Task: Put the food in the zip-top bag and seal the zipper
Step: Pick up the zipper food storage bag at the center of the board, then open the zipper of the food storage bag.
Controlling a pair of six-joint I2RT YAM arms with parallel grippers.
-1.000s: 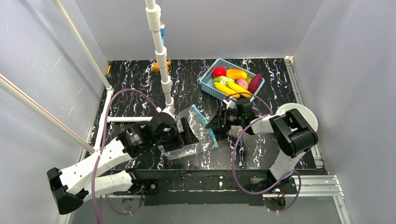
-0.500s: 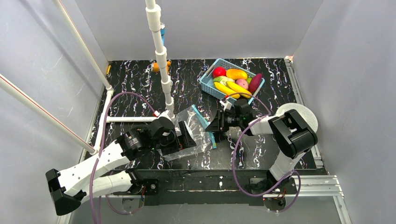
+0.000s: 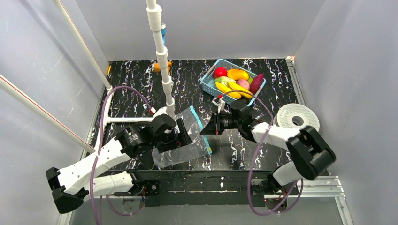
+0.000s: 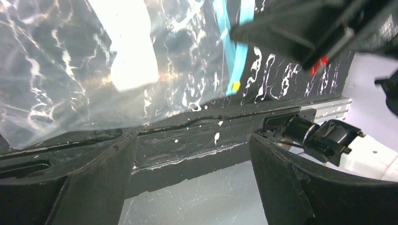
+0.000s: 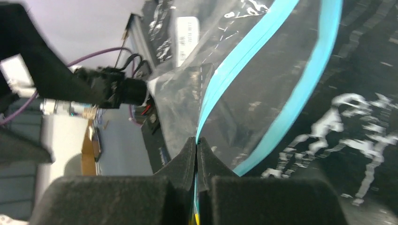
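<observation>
The right fingers (image 5: 180,164) pinch closed on the zipper (image 5: 244,56), arm reaching left; the left fingers (image 4: 94,183) gape wide over the zip-top bag (image 4: 56,70), holding nothing.

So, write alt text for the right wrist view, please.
Shut black jaws pinch one strip of the teal zipper on the clear zip-top bag, whose mouth gapes open. The bag's white label shows behind, black marbled table beneath.

The black marbled table (image 3: 136,79) carries the zip-top bag (image 3: 183,154), a light-blue basket (image 3: 208,88) and a white disc (image 3: 286,117).
</observation>
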